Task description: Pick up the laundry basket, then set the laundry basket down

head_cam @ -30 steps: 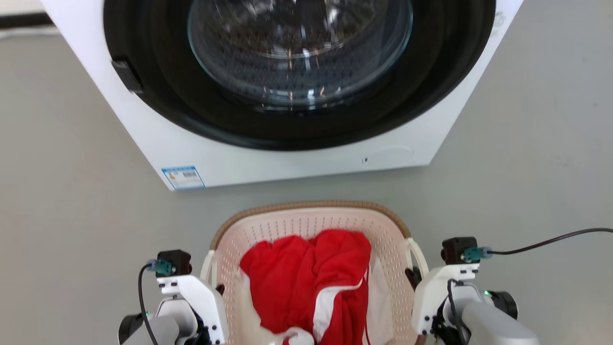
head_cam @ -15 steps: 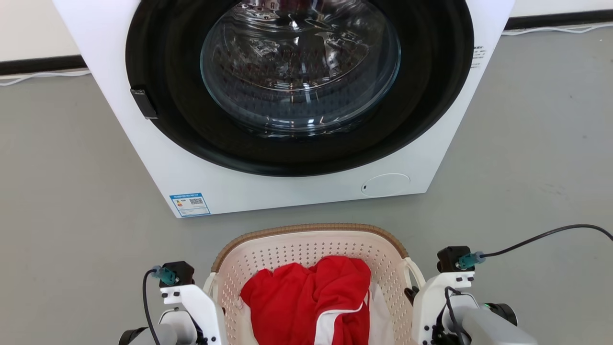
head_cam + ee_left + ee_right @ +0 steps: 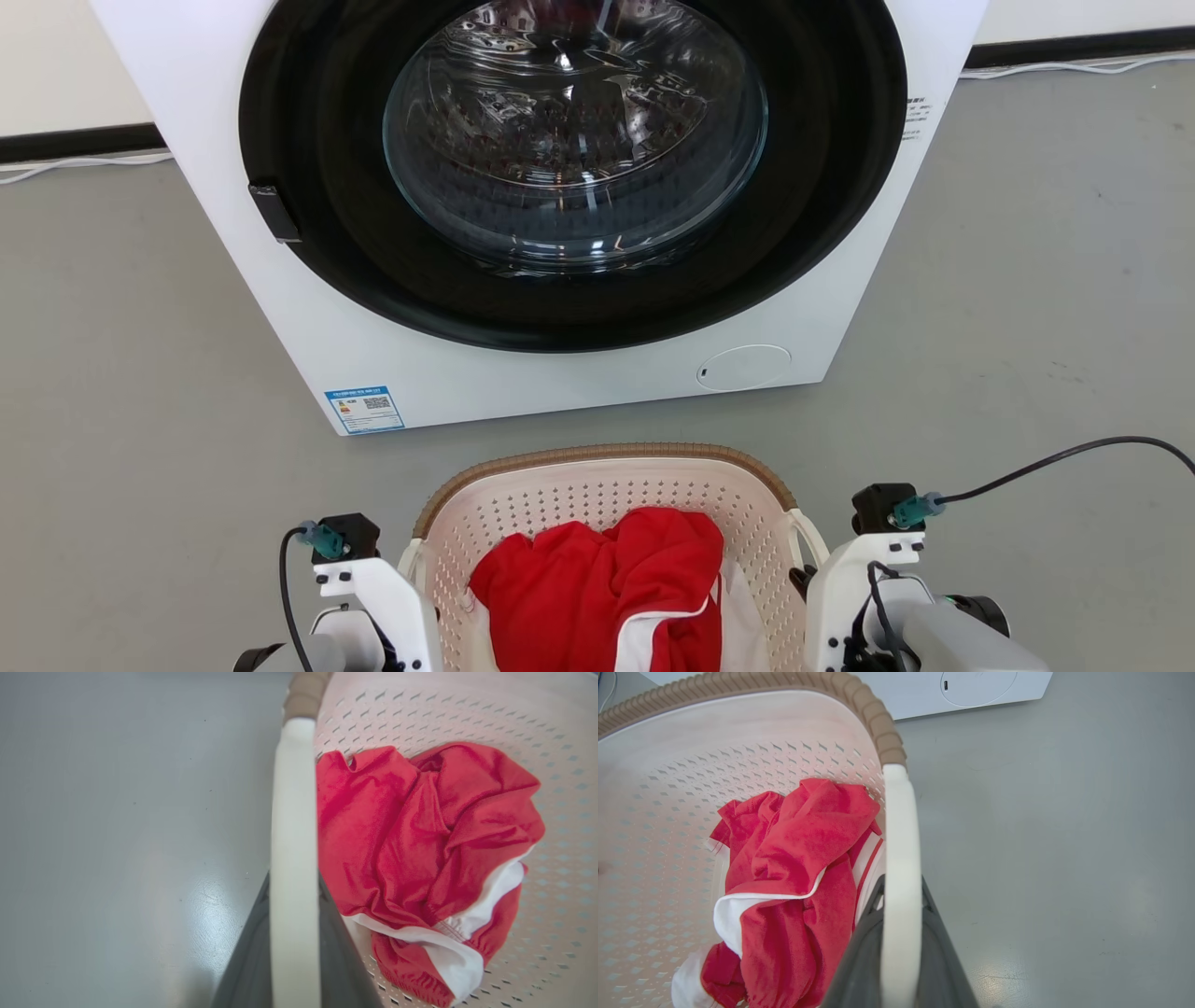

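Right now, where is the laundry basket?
The laundry basket is bottom centre of the head view, before the washing machine, handles gripped by left fingers and right fingers.

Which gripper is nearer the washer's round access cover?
Right. The right gripper, shut on the laundry basket's right handle, sits almost straight in front of the round cover; the left gripper grips the left handle, across the basket.

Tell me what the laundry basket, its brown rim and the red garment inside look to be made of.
The laundry basket: likely moulded plastic, matte cream, with regular punched holes. Its rim: probably plastic too, brown, ribbed to mimic weave. The red garment: soft fabric, judging by creases and folds; white trim with gathered elastic.
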Robot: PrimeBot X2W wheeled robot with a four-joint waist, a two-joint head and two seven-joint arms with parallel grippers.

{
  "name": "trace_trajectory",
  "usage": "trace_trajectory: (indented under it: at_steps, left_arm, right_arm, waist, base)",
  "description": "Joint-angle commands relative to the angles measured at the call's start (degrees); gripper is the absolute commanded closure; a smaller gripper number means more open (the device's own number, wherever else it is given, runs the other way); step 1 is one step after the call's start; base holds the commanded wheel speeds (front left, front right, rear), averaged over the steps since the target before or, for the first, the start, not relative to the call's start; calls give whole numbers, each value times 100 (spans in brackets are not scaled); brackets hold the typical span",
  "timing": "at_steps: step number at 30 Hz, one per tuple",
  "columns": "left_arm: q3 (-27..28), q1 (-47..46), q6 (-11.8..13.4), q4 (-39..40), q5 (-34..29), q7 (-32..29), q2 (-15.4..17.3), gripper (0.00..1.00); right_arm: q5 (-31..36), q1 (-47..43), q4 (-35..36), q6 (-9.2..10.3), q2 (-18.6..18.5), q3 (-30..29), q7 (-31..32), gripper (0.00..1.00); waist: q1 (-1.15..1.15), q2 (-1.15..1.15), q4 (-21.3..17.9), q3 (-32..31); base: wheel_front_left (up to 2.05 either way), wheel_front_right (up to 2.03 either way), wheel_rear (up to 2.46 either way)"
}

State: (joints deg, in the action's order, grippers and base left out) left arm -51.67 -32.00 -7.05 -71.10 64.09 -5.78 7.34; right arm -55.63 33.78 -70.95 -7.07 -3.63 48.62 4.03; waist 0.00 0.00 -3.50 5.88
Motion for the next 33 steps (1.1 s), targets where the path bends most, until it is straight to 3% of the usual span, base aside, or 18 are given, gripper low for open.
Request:
trace_trajectory:
  at_steps: [1, 25, 33]
  left_arm:
    - [97, -108, -44, 31, 39, 42, 126, 100]
    - [-68, -126, -44, -10, 289, 109, 100, 100]
    - [-120, -388, -44, -13, 284, 261, 149, 100]
  right_arm:
    - [-62, 69, 71, -42, -39, 106, -74, 100]
    - [-390, 151, 51, -42, -93, 531, -168, 100]
    - [-439, 362, 57, -42, -152, 650, -266, 100]
  waist:
    - [0, 0, -3, -1]
    - [0, 0, -30, 19]
    - [0, 0, -34, 422]
  base:
    - [0, 0, 0]
    - [0, 0, 0]
    - [0, 0, 0]
